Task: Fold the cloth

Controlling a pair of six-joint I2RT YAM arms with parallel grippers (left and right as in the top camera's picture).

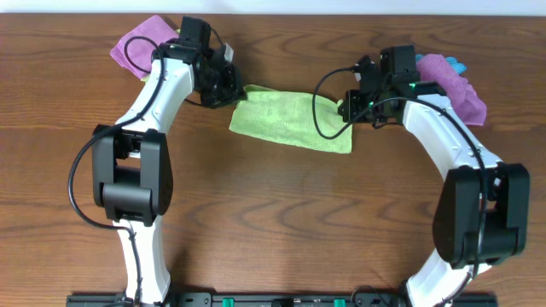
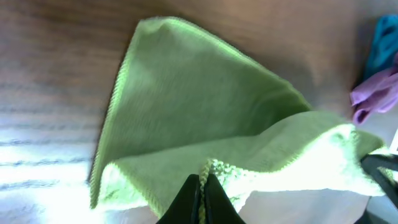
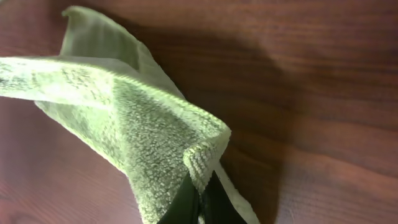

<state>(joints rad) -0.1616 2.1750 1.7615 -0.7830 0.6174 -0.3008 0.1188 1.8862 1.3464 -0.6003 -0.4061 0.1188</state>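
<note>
Green cloth lies mid table, long axis roughly 9-to-3, right end dipping slightly toward 4. Left gripper is pinched tight on its near-left corner, right gripper pinched on the near-right corner, both corners lifted. The free far edge sits at 12 o'clock of both claws, about equally close, so the fold likely goes toward 12.
</note>
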